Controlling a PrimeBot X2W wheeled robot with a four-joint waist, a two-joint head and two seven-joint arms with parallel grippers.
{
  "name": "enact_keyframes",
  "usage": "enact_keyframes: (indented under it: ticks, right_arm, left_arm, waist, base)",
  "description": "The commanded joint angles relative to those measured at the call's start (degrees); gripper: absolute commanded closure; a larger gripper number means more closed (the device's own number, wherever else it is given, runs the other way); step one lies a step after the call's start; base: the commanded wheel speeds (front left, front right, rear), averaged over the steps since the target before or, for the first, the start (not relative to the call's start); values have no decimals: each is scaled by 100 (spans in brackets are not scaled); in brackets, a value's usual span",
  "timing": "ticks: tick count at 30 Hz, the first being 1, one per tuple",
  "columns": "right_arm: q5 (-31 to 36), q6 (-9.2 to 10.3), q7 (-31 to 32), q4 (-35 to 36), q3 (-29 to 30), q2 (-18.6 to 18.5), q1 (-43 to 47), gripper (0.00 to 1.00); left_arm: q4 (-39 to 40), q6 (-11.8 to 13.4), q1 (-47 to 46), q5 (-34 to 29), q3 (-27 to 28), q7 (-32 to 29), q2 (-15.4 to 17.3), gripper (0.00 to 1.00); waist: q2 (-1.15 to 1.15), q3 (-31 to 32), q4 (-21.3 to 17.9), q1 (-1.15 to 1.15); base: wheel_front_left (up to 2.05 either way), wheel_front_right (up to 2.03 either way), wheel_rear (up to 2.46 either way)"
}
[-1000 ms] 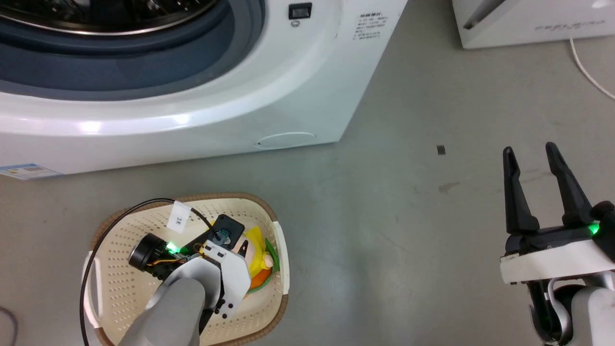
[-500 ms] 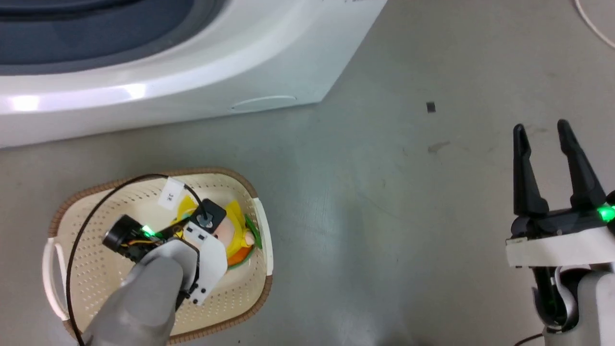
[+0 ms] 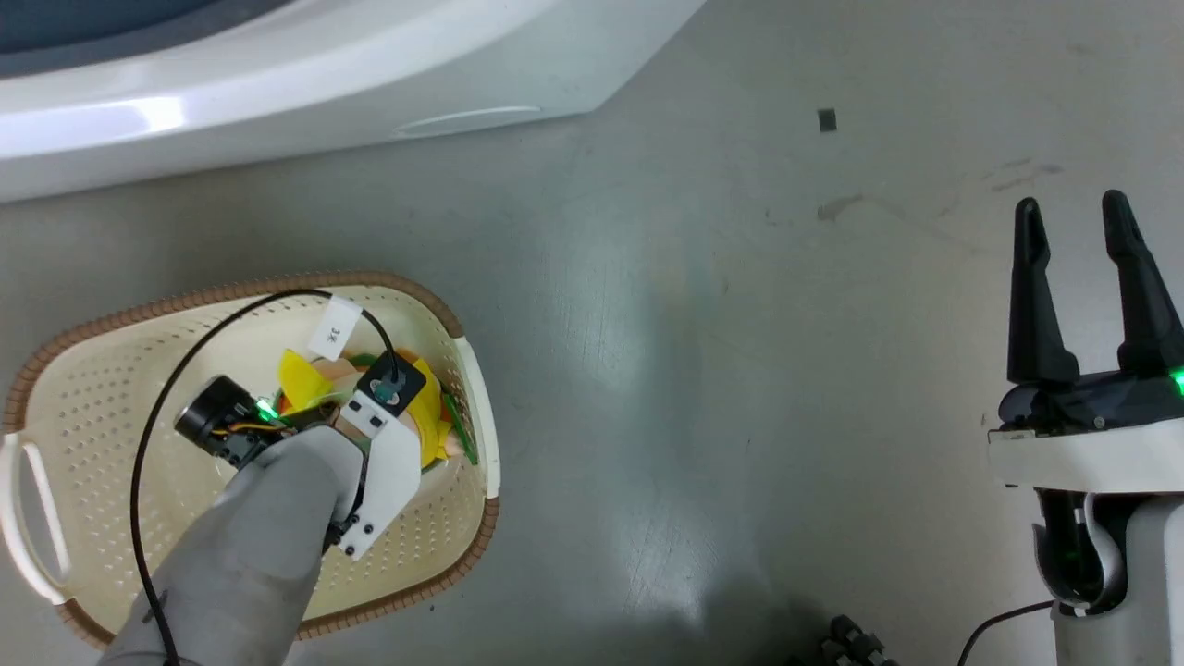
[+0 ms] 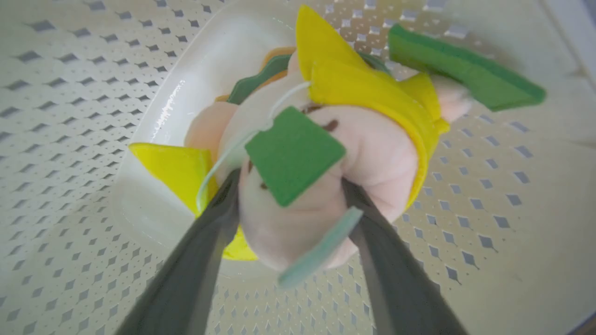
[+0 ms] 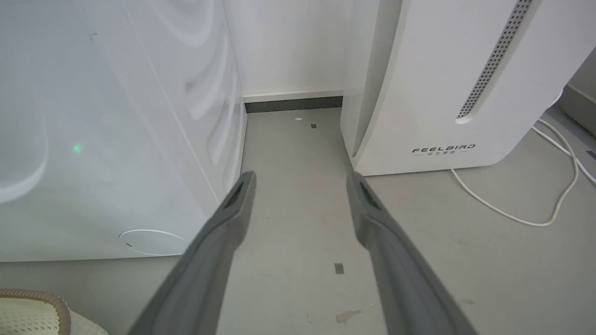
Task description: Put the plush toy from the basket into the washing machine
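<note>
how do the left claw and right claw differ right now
The left claw is open over the toy's peach face; the right claw is open and holds nothing.
The left claw is down inside the basket; the right claw is over bare floor, well apart from the basket.
Both have two long dark fingers.

Floor [image 3: 703, 370] under me: grey, smooth, w/ glare patches. On it, basket [image 3: 92, 416] at my lower left, washing machine [image 3: 277, 102] near but apart. Small dark square [image 3: 827, 119] + smudge [image 3: 837, 208] further right. Right wrist cam: white FEELBIRD unit [image 5: 442, 93] beside the washer, white cable [image 5: 535, 218] looped next to it.
</note>
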State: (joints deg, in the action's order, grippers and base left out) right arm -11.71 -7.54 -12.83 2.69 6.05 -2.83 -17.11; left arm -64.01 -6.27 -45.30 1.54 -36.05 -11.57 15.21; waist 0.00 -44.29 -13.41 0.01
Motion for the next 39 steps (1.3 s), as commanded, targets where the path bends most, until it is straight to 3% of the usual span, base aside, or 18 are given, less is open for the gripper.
enact_keyframes:
  ticks: [1, 9, 10, 12, 28, 39]
  right_arm:
    - [-38, 5, -57, 52, 32, -4, -186, 0]
    - [-86, 5, -140, 67, 73, -4, -358, 0]
    - [-93, 5, -152, 63, 76, -5, -385, 0]
    - [-106, 5, -176, 54, 81, -5, -438, 0]
    - [-22, 5, -217, -25, 77, -5, -464, 0]
    - [129, 5, -217, -213, 39, -5, -250, 0]
  left_arm:
    - [-204, -38, -163, 59, -131, -61, 68, 0]
    - [-617, -82, -503, 221, -564, -130, 184, 0]
    - [-676, -88, -535, 257, -621, -181, 202, 39]
    - [-793, -100, -608, 338, -726, -239, 244, 100]
    - [-994, -122, -599, 987, -1188, -42, 249, 100]
    - [-994, -122, -236, 1501, -1428, 559, -144, 100]
  waist:
    - [0, -132, -35, 0]
    - [0, -474, -90, -1]
    - [0, -519, -100, -1]
    - [0, -596, -120, -1]
    - [0, -383, -49, -1]
    - [0, 538, 272, -1]
  base:
    - [0, 0, 0]
    - [0, 0, 0]
    - [0, 0, 0]
    - [0, 0, 0]
    - [0, 0, 0]
    - [0, 0, 0]
